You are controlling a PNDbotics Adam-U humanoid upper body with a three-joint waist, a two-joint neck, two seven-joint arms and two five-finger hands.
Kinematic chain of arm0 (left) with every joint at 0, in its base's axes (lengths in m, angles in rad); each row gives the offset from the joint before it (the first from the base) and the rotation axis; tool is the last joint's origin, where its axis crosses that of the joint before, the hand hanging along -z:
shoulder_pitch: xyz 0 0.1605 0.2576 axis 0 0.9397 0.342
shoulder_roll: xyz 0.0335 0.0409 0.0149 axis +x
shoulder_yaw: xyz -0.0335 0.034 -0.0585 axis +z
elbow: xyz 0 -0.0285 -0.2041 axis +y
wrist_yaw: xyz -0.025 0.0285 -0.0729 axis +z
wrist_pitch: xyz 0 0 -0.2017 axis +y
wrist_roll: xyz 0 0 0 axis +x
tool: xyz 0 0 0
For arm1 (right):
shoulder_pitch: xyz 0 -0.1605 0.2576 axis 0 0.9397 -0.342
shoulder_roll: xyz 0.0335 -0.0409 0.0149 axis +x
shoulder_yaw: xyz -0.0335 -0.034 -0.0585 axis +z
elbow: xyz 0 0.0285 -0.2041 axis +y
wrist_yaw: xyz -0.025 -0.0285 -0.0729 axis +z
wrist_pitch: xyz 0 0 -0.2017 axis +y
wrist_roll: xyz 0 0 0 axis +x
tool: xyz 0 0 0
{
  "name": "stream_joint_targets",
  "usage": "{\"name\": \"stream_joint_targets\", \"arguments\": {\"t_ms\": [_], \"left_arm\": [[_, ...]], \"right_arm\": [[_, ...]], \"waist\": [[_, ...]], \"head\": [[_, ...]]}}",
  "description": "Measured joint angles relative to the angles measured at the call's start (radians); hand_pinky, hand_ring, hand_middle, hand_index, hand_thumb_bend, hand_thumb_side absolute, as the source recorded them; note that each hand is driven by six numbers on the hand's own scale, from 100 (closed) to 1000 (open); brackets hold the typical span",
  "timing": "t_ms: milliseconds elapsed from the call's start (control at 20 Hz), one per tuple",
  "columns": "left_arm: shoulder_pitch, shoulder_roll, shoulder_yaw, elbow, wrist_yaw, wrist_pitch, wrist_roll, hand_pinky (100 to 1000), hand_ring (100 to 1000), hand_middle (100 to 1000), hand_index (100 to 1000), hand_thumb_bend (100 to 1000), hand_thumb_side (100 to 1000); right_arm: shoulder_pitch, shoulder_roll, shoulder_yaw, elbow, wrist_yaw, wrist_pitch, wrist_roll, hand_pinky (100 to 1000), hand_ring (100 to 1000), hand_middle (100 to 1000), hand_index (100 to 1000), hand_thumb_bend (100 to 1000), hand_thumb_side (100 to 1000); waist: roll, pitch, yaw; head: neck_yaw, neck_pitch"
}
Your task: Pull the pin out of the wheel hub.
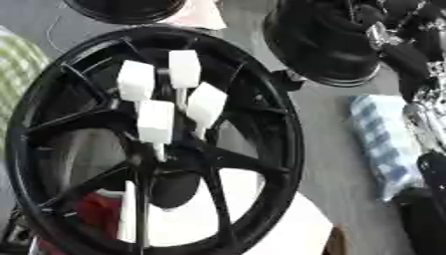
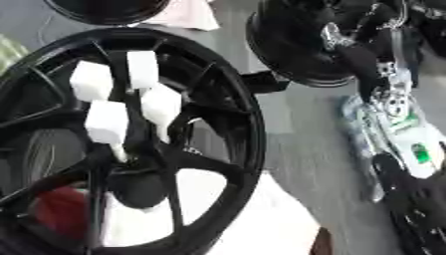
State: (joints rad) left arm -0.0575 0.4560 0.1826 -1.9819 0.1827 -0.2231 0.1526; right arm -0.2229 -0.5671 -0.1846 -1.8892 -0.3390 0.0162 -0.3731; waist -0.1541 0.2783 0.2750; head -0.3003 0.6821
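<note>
Wheel hub (image 1: 261,124) w/ white pins (image 1: 157,121) upfront; right hand (image 2: 370,60) touching neither.

The wheel hub (image 1: 157,144) is set at the left of the view and fills most of it. Four pins (image 1: 170,94) are seated near its centre, their block heads clustered just above the middle. A second wheel (image 1: 327,45) is placed behind it, to the upper right, and a third (image 1: 126,10) at the far edge. A wrapped bundle (image 1: 379,144) is laid on the floor (image 1: 331,129), right of the hub. The robot's right arm (image 2: 383,74) is seen along the right edge.
</note>
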Motion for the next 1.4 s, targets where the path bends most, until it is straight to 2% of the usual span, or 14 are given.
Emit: {"name": "stream_joint_targets", "arguments": {"t_ms": [150,200,250,300,500,650,800,1000,1400], "left_arm": [[0.001,0.043,0.0,0.0,-0.025,-0.024,0.002,864,655,563,774,100,725],[0.004,0.065,0.0,0.0,-0.038,-0.037,0.001,862,657,565,776,100,762],[0.007,0.088,0.0,0.0,-0.051,-0.051,-0.001,860,659,569,780,100,716],[0.012,0.112,0.0,0.0,-0.065,-0.065,-0.007,858,661,571,783,100,713],[0.053,0.207,-0.001,0.0,-0.124,-0.123,-0.05,849,679,591,797,100,715],[0.089,0.279,-0.025,0.0,-0.17,-0.144,-0.091,842,705,618,803,100,702],[0.095,0.351,-0.074,-0.002,-0.214,-0.134,-0.135,840,735,656,815,100,694],[0.065,0.448,-0.164,-0.003,-0.275,-0.086,-0.195,842,770,706,831,100,707],[-0.099,0.632,-0.344,-0.003,-0.389,-0.002,-0.31,851,801,745,851,176,737]], "right_arm": [[0.005,0.0,0.0,-0.001,0.002,0.001,0.003,648,589,482,612,340,136],[0.006,0.0,0.0,-0.002,0.002,0.001,0.004,648,589,482,612,341,136],[0.01,-0.001,0.0,-0.003,0.003,0.001,0.004,648,588,482,611,342,135],[0.014,-0.002,0.0,-0.004,0.004,0.002,0.004,648,588,482,611,342,136],[0.022,-0.016,0.0,-0.006,0.015,0.002,0.004,648,588,481,611,337,139],[0.024,-0.031,0.0,-0.006,0.02,0.002,0.004,648,588,481,611,338,138],[0.027,-0.043,0.0,-0.006,0.021,0.004,0.005,647,587,480,610,333,140],[0.026,-0.058,0.003,-0.006,0.021,0.008,0.01,648,587,480,610,334,139],[0.026,-0.072,0.007,-0.005,0.023,0.012,0.015,647,586,479,609,335,137]], "waist": [[0.003,0.0,-0.001],[0.006,0.0,-0.001],[0.01,0.0,-0.001],[0.015,0.0,-0.002],[0.031,-0.001,-0.004],[0.043,-0.001,-0.009],[0.053,-0.001,-0.014],[0.055,-0.001,-0.022],[0.061,-0.007,-0.02]], "head": [[-0.009,0.0],[-0.015,0.0],[-0.021,0.0],[-0.028,0.0],[-0.05,0.0],[-0.057,0.0],[-0.06,0.0],[-0.064,-0.003],[-0.066,-0.003]]}}
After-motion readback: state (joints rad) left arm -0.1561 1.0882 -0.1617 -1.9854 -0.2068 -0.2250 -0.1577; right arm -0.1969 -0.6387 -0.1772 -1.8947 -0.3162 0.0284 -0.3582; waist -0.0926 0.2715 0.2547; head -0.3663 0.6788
